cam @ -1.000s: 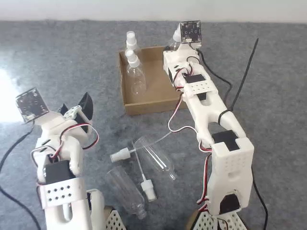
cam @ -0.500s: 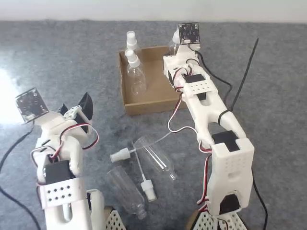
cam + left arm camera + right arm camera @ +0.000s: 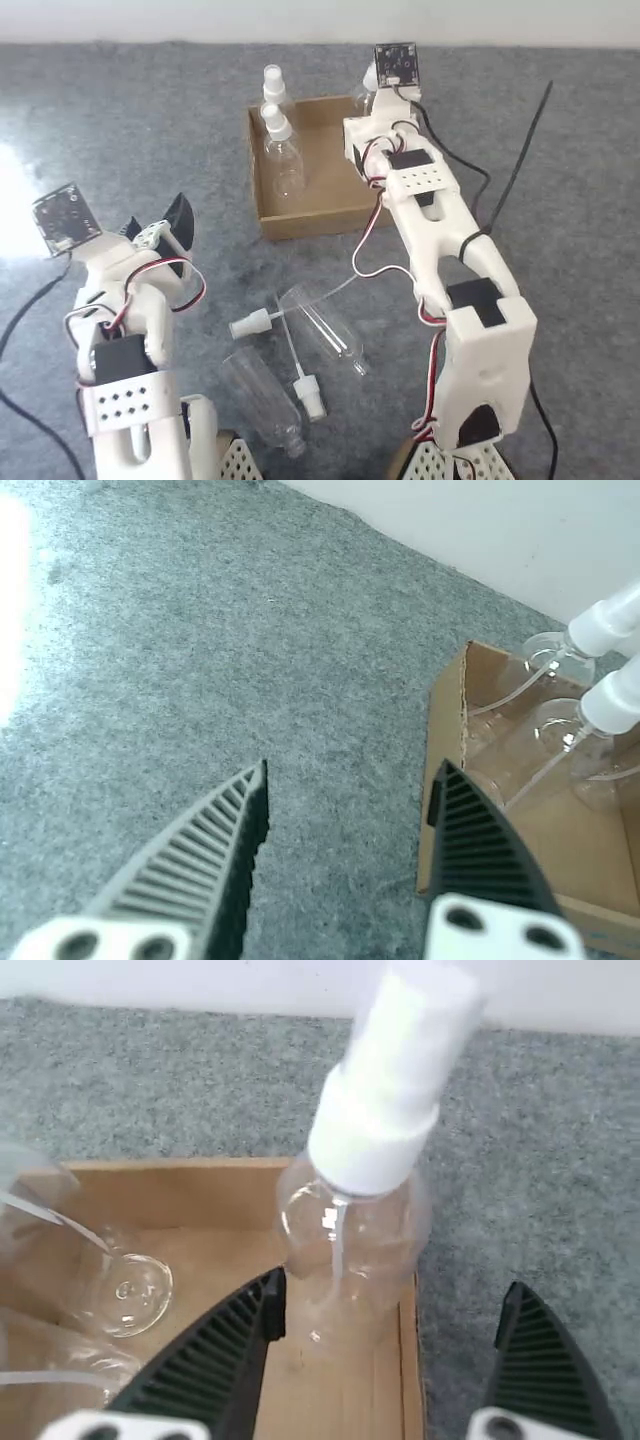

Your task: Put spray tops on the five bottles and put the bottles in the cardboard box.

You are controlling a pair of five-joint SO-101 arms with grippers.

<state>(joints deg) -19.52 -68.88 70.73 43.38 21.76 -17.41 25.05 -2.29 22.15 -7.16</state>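
Grey speckled desk (image 3: 150, 120) carried the cardboard box (image 3: 300, 222), and you had two capped bottles (image 3: 283, 160) standing inside it along the left wall. A third capped bottle (image 3: 350, 1220) stood a little tilted at the box's far right corner, between your right jaws, which were spread wide and not pinching it. Your left jaws were spread too, holding nothing, above the desk near the box's left side. Two open bottles (image 3: 322, 325) and two spray tops (image 3: 252, 323) lay on the desk between the arms.
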